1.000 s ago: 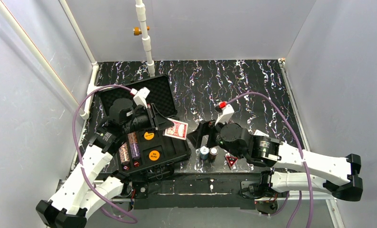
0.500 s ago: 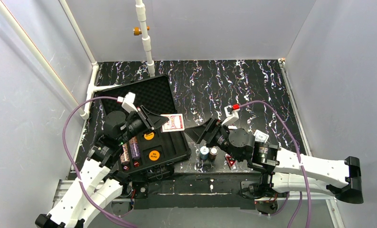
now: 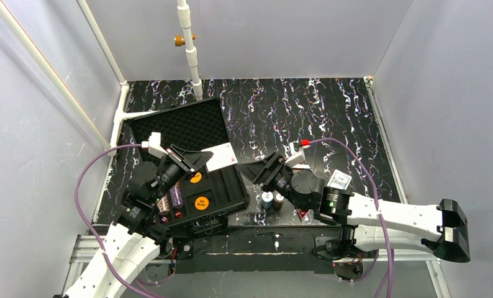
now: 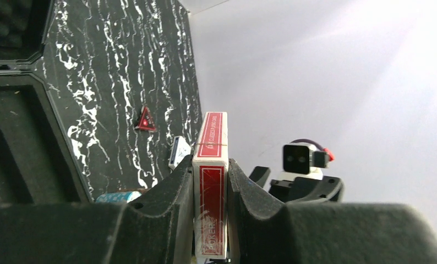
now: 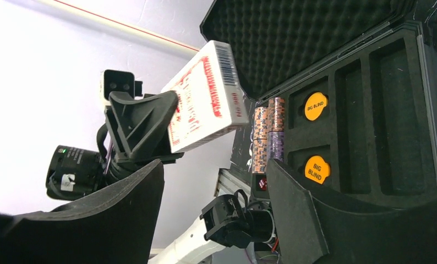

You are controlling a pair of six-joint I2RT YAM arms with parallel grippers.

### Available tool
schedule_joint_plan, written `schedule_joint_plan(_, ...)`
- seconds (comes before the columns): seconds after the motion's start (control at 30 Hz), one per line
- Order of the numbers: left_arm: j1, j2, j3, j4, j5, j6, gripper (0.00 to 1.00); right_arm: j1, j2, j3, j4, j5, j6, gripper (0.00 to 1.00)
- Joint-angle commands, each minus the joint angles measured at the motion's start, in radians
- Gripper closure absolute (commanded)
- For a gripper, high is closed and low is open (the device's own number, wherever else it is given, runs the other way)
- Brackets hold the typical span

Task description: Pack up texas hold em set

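The black case [image 3: 228,186] lies open at the left, its foam lid [image 3: 182,127] laid back. Two orange discs [image 3: 195,177] [image 5: 315,105] and chip stacks [image 3: 169,198] [image 5: 268,132] sit in its tray. My left gripper [image 3: 202,159] is shut on the red card deck [image 3: 221,156] [image 4: 211,181] [image 5: 205,104], held in the air over the case's right edge. My right gripper [image 3: 255,171] [image 5: 213,203] stands open just right of the deck, with nothing between its fingers. Two chip stacks [image 3: 272,199], the blue deck [image 3: 339,180] [image 4: 179,151] and the red triangle [image 4: 145,119] lie on the table.
A white pipe [image 3: 191,56] stands at the back of the black marbled table [image 3: 318,118]. Grey walls close in three sides. A small red die [image 5: 262,183] sits in the tray's near corner. The right arm lies low over the table's near right.
The left arm drew back and lifted the red deck, tilting it toward the right arm. The right gripper moved left toward the deck and its jaws narrowed somewhat.
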Motion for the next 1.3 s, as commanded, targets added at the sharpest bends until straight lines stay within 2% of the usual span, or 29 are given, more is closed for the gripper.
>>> schedule_joint_plan(0.0, -0.003, -0.041, 0.012, 0.059, -0.037, -0.057, 1.0, -0.001, 0.018, 0.033, 0.083, 0.048, 0.036, 0.25)
schedule_joint_plan(0.3, -0.003, -0.105, 0.026, -0.016, -0.028, -0.093, 1.0, -0.008, 0.078, 0.041, 0.204, 0.006, -0.02, 0.33)
schedule_joint_plan(0.5, -0.003, -0.13, 0.012, -0.004, -0.014, -0.13, 1.0, -0.027, 0.118, 0.059, 0.288, -0.055, -0.047, 0.36)
schedule_joint_plan(0.9, -0.003, -0.136, 0.026, -0.013, 0.014, -0.141, 1.0, -0.067, 0.18, 0.064, 0.439, -0.176, -0.034, 0.49)
schedule_joint_plan(1.03, -0.003, -0.137, 0.032, -0.016, 0.016, -0.141, 1.0, -0.071, 0.195, 0.065, 0.471, -0.196, -0.034, 0.55)
schedule_joint_plan(1.27, -0.003, -0.13, 0.029, -0.012, 0.026, -0.148, 1.0, -0.078, 0.2, 0.065, 0.493, -0.204, -0.031, 0.59)
